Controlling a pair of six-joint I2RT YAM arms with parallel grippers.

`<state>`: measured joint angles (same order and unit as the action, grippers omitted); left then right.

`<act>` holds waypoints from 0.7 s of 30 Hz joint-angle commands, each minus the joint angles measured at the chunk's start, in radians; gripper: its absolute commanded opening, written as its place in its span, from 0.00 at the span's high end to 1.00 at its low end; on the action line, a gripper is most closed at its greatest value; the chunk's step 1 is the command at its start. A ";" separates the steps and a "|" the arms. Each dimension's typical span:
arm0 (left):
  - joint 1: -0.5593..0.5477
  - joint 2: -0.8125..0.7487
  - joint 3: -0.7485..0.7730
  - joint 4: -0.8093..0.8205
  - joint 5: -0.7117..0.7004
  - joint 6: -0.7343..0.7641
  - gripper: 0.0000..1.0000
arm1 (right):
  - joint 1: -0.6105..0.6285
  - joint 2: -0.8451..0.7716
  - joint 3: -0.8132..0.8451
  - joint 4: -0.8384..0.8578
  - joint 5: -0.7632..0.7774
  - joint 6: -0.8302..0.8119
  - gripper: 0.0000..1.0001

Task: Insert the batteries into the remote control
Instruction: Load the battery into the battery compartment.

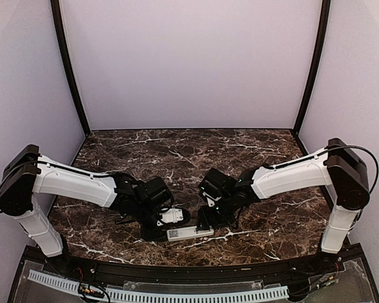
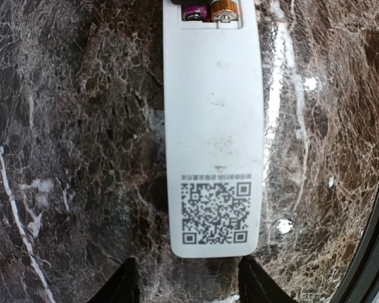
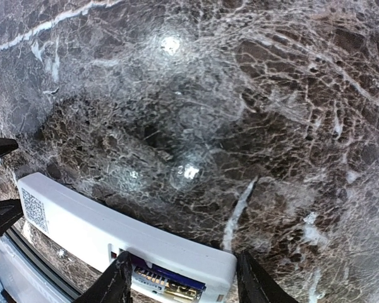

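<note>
Left pincer [image 2: 189, 282] and right pincer [image 3: 182, 278], both part-open, at opposite ends of remote control [image 2: 213, 126]

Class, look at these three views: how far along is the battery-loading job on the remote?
Done: two batteries sit uncovered inside one end of the remote, which lies back-up on the table. In hand: the right gripper straddles that end, grip unclear; the left gripper stands open at the coded end. Left: covering the batteries; no cover shows in any view.
</note>
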<state>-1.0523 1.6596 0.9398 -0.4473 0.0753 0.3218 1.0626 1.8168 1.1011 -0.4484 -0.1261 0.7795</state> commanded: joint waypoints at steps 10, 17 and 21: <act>-0.005 -0.009 -0.009 -0.025 0.014 0.011 0.48 | 0.028 -0.015 0.049 -0.119 0.053 -0.103 0.40; -0.005 -0.032 -0.013 -0.023 0.017 0.011 0.48 | -0.016 -0.091 0.107 -0.168 0.019 -0.177 0.32; -0.005 -0.052 -0.008 -0.027 0.020 -0.018 0.48 | -0.017 -0.124 0.113 -0.155 -0.026 -0.196 0.40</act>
<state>-1.0523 1.6646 0.9398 -0.4469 0.0788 0.3252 1.0527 1.7435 1.1919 -0.5922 -0.1070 0.6262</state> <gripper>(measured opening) 0.524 0.655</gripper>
